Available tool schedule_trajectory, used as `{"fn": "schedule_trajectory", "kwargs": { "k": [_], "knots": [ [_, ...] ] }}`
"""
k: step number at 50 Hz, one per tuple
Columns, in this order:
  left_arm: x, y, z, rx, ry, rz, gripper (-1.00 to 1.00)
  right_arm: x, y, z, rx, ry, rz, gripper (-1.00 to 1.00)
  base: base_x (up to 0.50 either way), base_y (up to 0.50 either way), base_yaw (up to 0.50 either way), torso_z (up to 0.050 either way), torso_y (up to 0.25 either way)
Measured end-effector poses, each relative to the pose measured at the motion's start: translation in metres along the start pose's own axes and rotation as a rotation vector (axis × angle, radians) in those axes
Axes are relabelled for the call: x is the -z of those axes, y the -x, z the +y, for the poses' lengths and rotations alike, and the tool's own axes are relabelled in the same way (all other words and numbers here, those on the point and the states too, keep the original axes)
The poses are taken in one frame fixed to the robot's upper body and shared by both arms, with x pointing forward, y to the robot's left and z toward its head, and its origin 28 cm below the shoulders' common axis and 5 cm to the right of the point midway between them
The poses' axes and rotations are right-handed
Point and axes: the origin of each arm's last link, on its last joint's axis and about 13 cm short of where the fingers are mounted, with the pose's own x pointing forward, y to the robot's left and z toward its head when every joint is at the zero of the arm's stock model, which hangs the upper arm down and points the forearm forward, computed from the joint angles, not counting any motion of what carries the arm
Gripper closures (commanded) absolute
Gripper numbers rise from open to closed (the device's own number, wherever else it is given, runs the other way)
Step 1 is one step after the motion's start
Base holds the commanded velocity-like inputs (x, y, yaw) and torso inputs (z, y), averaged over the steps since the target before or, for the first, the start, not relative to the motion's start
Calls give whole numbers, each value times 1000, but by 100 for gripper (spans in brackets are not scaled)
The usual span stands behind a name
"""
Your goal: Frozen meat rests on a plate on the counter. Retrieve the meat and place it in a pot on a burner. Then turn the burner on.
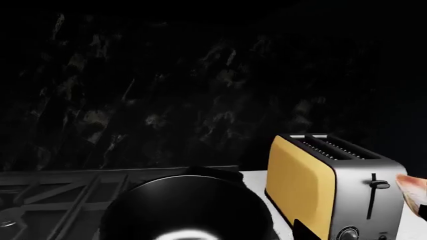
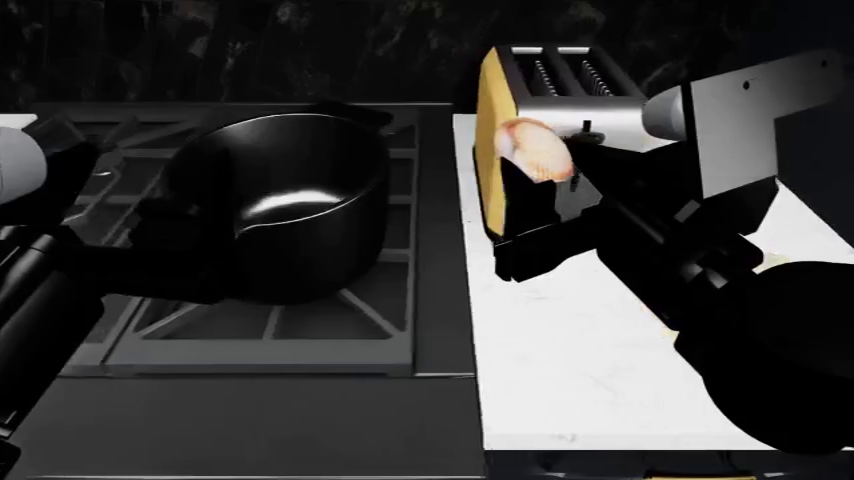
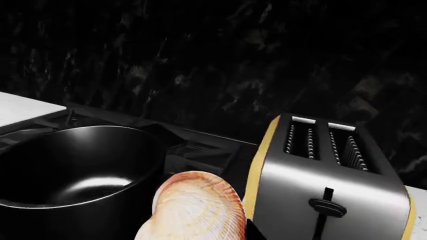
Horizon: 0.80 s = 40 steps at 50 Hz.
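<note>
The right end effector (image 2: 534,190) is pinching the meat (image 2: 537,149), holding it in the air above the white worktop (image 2: 561,350), in front of the yellow-sided toaster (image 2: 561,100). The pot (image 2: 296,215) sits on the stove grate to the robot's left of the meat, its open mouth up, so the carry should run leftward across the stove's edge. The left end effector is empty.
</note>
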Motion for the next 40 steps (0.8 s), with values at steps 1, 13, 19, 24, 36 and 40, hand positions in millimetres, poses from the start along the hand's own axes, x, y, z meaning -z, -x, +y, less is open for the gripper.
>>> {"fn": "schedule_trajectory", "kwargs": {
  "k": [1,13,19,24,36,40],
  "knots": [
    [0,0,0,0,0,0,-100,0,0,0,0,0,0,100,0,500,0,0,0],
    [1,-1,2,-1,2,-2,-100,1,-3,1,-5,6,2,100,0,500,0,0,0],
    [2,-2,2,0,3,-2,-100,2,-5,1,-7,9,5,100,0,500,0,0,0],
    [2,-2,2,1,4,-2,-100,2,-5,1,-7,11,6,100,0,500,0,0,0],
    [2,-2,2,2,7,-3,-100,1,-6,2,-8,20,7,100,0,500,0,0,0],
    [3,-2,3,2,9,-4,-100,0,-6,3,-9,23,7,100,0,500,0,0,0]
  ]
}}
